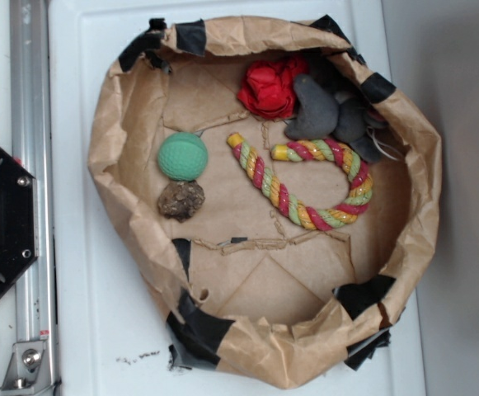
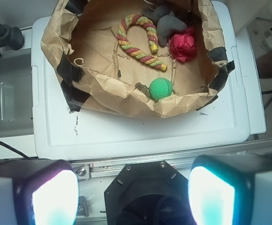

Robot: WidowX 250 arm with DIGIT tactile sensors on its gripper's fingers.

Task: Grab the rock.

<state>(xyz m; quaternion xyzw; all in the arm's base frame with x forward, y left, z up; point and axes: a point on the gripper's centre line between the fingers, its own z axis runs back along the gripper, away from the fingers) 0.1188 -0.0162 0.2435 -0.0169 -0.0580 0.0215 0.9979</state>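
- Sitting in a crumpled brown paper basin (image 1: 111, 140) patched with black tape, the loose things are penned in by its raised wall, which is likely why they lie grouped rather than scattered over the white table (image 1: 82, 330).
- Within the basin, the rock (image 1: 180, 200) lies near the wall on the side closest to the robot base, touching or nearly touching the green ball (image 1: 182, 156) just beside it.
- A striped rope toy (image 1: 305, 186) curls across the middle, well apart from the rock; a red cloth lump (image 1: 270, 87) and some smooth dark grey shapes (image 1: 312, 107) crowd the far rim.
- In the exterior view the rock is a small rounded brown lump, rough and knobbly, a little smaller than the ball and clearly darker than the paper beneath it.
- From the wrist camera the rock (image 2: 142, 88) is mostly hidden behind the basin's near wall; only a dark sliver beside the ball shows, so its outline there is uncertain.
- The gripper (image 2: 132, 197) hangs well back from the basin, above the base plate, with its two pale fingers (image 2: 51, 197) spread wide and nothing between them.
- Reaching the rock probably means clearing the paper wall and closing without nudging the ball.
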